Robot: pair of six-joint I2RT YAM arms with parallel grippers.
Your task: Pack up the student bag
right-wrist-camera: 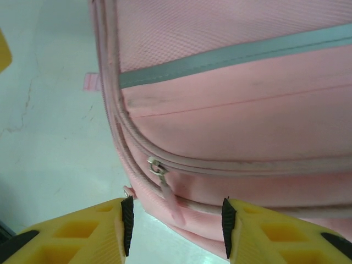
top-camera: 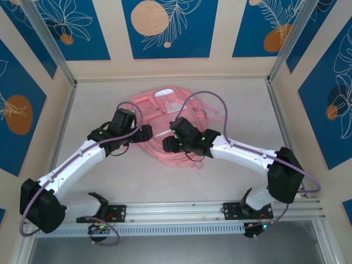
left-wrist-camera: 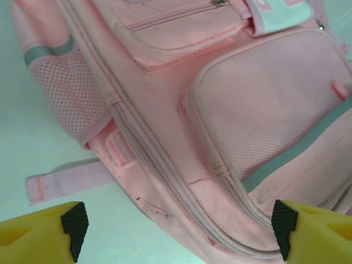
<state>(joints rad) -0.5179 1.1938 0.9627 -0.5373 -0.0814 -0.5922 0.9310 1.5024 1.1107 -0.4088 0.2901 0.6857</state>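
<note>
The white-shelled, black-jointed left arm (top-camera: 77, 159) crosses the lower left of the frame, and its twin, the right arm (top-camera: 247, 154), crosses the lower right. A thin lilac cable (top-camera: 206, 93) loops along each. Small green lights (top-camera: 203, 138) glow on the black wrist blocks and at the bases, which are bolted to a ribbed silver rail (top-camera: 176, 212) along the bottom edge. The left pincer (left-wrist-camera: 179, 225) and the right pincer (right-wrist-camera: 175, 220) have chunky yellow plastic fingers (left-wrist-camera: 38, 236) with moulded recesses, faced with black ribbed pads (right-wrist-camera: 127, 220).

Top camera: high, behind arm bases, looking down on whole table (top-camera: 93, 104); bag (top-camera: 165, 102) mid-frame.
Left wrist camera: close, facing bag side.
Right wrist camera: closer, at zipper pull (right-wrist-camera: 168, 192).
All views share bag.
</note>
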